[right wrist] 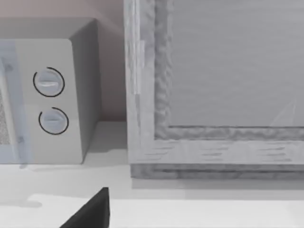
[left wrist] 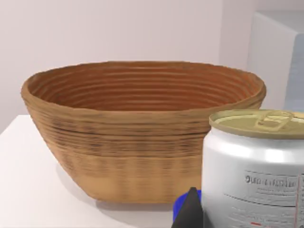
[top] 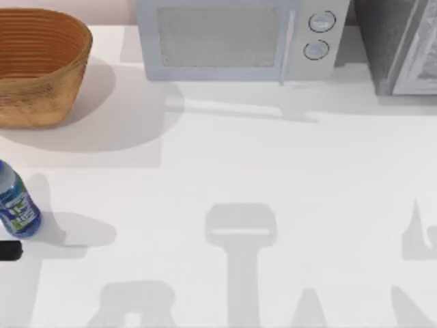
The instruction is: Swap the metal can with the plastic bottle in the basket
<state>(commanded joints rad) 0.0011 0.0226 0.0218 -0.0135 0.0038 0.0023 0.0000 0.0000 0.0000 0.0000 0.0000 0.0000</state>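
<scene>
Upright, metal can [left wrist: 254, 166] before basket [left wrist: 142, 128]; left pincer state: cannot tell.

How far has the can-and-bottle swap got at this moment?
Done: the basket looks empty, and the plastic bottle stands on the table at the left edge. In hand: the metal can sits close before the left wrist camera, facing the basket. Left: the can must go into the basket.

Table [top: 273, 178] centre open; microwave [top: 232, 37] blocks back edge.
</scene>
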